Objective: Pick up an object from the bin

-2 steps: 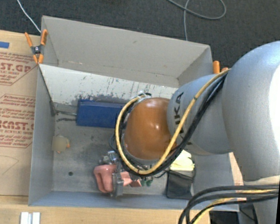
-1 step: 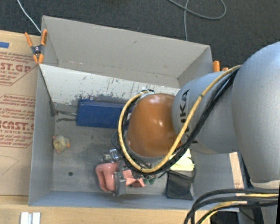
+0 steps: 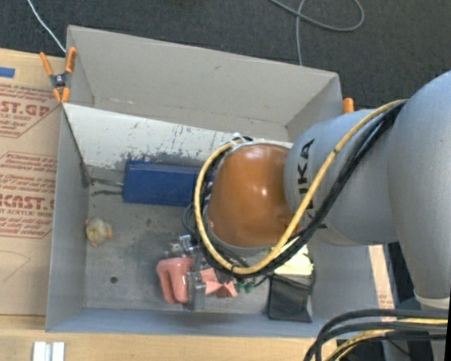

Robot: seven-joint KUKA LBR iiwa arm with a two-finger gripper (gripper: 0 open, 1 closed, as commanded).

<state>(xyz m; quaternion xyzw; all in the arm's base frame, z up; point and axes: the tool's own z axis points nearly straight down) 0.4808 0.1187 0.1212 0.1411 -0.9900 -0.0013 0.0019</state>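
A KUKA arm reaches from the right into a grey metal bin (image 3: 68,231), its gripper (image 3: 192,270) down at floor level on a pink, soft-looking curved object (image 3: 168,280). The object lies near the bin's front wall, about midway along it. The wrist's orange cover (image 3: 248,190) faces the camera, suggesting a straight-down approach, likely chosen because the pink piece lies low with bare floor to its left. Whether the gripper is spread or clamped on the pink object cannot be told, as the wrist hides the contact. 4 other things lie apart from it: a blue block (image 3: 159,183) against the back wall, a small yellowish lump (image 3: 98,231) at left, a black object (image 3: 289,299) at right and a pale yellow piece (image 3: 303,264) above that, partly under the arm. The lift looks not yet made
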